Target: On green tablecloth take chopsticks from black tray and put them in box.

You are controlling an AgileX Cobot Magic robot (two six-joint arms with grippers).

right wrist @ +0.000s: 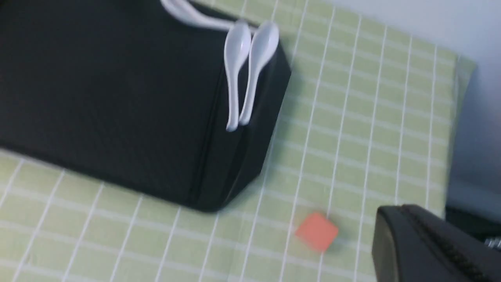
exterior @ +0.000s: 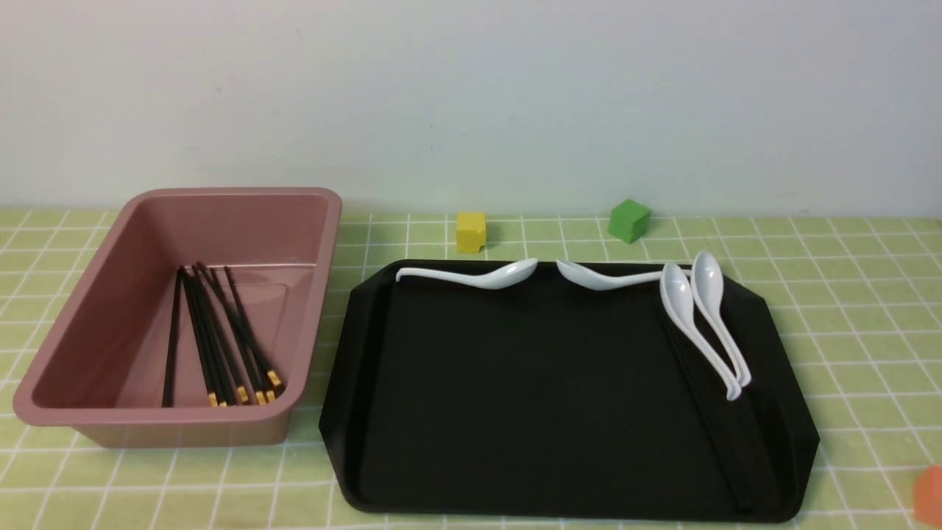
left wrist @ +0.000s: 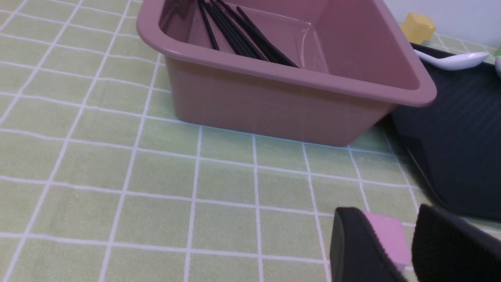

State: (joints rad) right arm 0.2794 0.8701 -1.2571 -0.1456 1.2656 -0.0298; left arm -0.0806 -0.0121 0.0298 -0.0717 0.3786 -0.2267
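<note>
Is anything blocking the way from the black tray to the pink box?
Nothing visible does. The matte black plastic tray and deep dusty-pink plastic box sit side by side, and the thin black chopsticks already lie inside it.

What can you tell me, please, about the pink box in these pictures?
The box is a deep, dusty-pink rectangular tub, seemingly plastic, with rounded corners, sloping walls and a rolled rim. It stands upright on the green tablecloth, on the robot's left, close beside the black tray; whether the two touch cannot be told. Inside, a bundle of black chopsticks lies on its floor, gold-banded ends towards the robot.
</note>
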